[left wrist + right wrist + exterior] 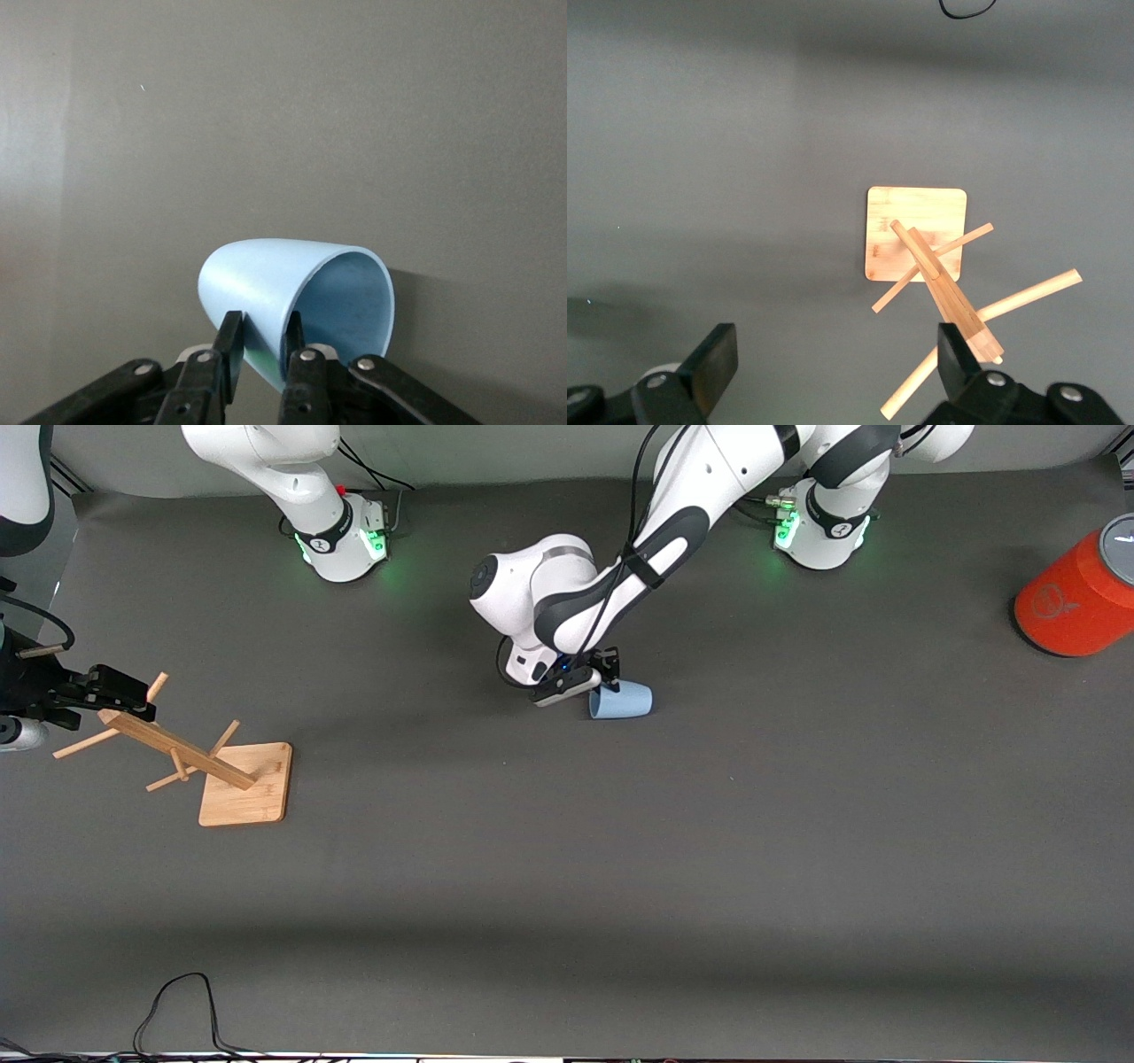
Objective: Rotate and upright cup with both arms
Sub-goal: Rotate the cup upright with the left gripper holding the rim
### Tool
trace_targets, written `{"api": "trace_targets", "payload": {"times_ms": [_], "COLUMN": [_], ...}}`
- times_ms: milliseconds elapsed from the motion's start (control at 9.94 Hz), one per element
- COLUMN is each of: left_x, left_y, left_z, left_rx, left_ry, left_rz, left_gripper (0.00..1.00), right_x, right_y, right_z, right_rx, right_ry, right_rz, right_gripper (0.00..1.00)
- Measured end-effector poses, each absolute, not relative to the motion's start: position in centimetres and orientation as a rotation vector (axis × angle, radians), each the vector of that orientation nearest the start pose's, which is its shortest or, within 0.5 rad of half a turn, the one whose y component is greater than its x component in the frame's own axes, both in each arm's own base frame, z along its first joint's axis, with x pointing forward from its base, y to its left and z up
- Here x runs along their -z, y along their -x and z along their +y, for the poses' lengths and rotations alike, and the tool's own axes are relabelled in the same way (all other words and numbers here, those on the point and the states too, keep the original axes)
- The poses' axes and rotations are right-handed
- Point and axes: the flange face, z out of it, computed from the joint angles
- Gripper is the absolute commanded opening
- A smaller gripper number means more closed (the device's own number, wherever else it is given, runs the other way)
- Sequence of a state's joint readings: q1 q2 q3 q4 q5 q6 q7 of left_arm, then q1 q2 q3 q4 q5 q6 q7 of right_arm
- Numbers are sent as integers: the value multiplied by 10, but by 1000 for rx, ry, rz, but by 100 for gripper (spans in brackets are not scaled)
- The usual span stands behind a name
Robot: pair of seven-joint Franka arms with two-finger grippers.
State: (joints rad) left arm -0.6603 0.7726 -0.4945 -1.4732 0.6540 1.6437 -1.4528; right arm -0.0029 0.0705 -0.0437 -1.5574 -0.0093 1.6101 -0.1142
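The pale blue cup (625,701) lies on its side on the grey table mat, near the middle of the table. Its open rim faces my left gripper (609,677). In the left wrist view the left gripper (264,332) is closing on the cup (266,283) at the rim, with one finger inside the mouth and one on the outer wall. My right gripper (131,698) is open and empty, up over the tip of the wooden rack at the right arm's end of the table. It shows in the right wrist view (837,354) with its fingers wide apart.
A wooden peg rack (244,784) on a square base stands at the right arm's end, seen also in the right wrist view (917,232). A large red-orange cylinder (1076,598) with a grey lid lies at the left arm's end. A black cable (177,1005) lies near the front edge.
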Motion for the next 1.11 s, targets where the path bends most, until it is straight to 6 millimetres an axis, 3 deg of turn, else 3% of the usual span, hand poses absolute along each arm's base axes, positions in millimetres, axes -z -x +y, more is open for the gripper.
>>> {"api": "trace_targets", "payload": {"times_ms": [302, 503, 804, 1106], "left_x": [-238, -254, -290, -355], "left_y": [-374, -392, -443, -497], "left_z": [-553, -547, -512, -462], "left_rx": [173, 141, 16, -93], "left_ry": [2598, 2592, 2648, 2774], "left_rz": [-171, -241, -373, -532], "left_gripper": [0, 0, 0, 0], "right_x": [-594, -595, -595, -591], "right_y": [-578, -578, -578, -573], "right_z": [-27, -27, -27, -27], "right_rx": [-30, -29, -28, -94], "right_ry": [3151, 3152, 3152, 3149], "right_rz": [-83, -72, -64, -44], "right_gripper": [100, 100, 100, 100]}}
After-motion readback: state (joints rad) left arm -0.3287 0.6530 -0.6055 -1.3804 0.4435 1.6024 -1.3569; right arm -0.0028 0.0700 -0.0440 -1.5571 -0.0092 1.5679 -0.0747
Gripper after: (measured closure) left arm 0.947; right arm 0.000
